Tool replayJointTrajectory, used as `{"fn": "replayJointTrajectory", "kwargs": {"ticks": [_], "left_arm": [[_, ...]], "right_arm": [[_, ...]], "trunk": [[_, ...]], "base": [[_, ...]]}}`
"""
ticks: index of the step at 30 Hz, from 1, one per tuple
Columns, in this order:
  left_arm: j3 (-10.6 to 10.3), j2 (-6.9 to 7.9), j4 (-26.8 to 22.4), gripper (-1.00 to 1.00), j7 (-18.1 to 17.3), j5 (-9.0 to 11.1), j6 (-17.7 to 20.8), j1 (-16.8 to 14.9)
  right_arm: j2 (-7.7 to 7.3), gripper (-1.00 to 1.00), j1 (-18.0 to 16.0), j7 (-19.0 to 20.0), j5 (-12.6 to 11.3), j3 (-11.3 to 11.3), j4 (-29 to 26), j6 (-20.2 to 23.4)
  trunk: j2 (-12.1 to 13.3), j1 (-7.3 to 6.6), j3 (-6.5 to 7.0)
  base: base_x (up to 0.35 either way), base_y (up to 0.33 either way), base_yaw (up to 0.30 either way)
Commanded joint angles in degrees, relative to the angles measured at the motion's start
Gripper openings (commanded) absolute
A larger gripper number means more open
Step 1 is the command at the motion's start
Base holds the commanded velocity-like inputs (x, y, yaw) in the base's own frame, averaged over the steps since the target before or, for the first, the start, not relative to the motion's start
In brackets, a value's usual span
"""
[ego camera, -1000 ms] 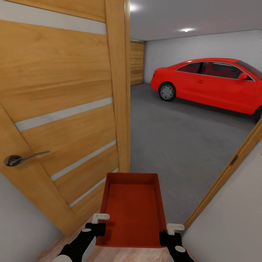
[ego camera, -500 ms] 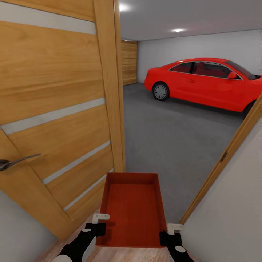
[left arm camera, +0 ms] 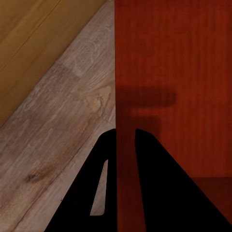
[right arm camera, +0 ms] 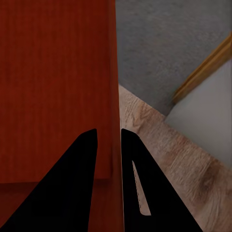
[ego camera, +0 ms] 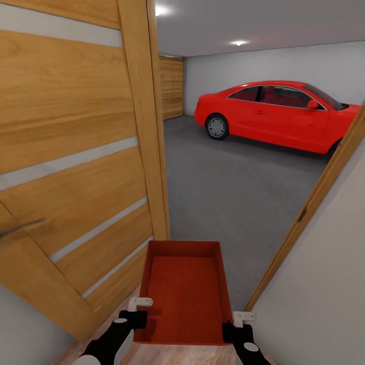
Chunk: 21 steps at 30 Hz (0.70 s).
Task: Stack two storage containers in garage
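In the head view, one storage container (ego camera: 183, 291) is carried level between the two arms, its long axis pointed straight ahead through the doorway. The left gripper (ego camera: 139, 304) is clamped on the near part of its left wall and the right gripper (ego camera: 243, 318) on the near part of its right wall, so neither arm is nearer. The far end of the container reaches over the threshold, where the wood planks give way to the grey floor (ego camera: 238, 192) of the garage. An open wooden door (ego camera: 76, 167) stands close on the left, a door frame (ego camera: 309, 203) on the right, and a red car (ego camera: 271, 116) is parked well beyond.

In the left wrist view, the left gripper (left arm camera: 124, 145) is seen closed on the container's (left arm camera: 174, 72) thin side wall, one finger inside and one outside, above the plank floor (left arm camera: 63, 140).

In the right wrist view, the right gripper (right arm camera: 109, 145) is likewise clenched on the container's (right arm camera: 58, 72) opposite wall, with grey concrete ahead; the way forward is judged narrow and not lined up
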Motion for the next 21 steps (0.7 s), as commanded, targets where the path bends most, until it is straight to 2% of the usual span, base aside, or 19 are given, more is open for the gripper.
{"fn": "replayJointTrajectory", "kwargs": {"ticks": [1,16,21], "left_arm": [[-0.6,-0.67,-0.3,-1.00,-2.6,0.0,0.4,0.0],[-0.6,-0.67,-0.3,-1.00,-2.6,0.0,0.4,0.0],[-0.6,-0.67,-0.3,-1.00,-2.6,0.0,0.3,0.0]], "right_arm": [[0.10,-1.00,0.0,-1.0,0.2,-0.6,0.2,0.4],[0.06,-1.00,0.0,-1.0,0.2,-0.6,0.2,0.4],[0.05,-1.00,0.0,-1.0,0.2,-0.6,0.2,0.4]], "trunk": [[-0.1,0.02,-0.08],[-0.1,0.02,-0.08],[-0.1,0.02,-0.08]], "base": [[0.113,0.210,-0.012],[0.159,0.287,-0.001],[0.096,0.133,0.000]]}}
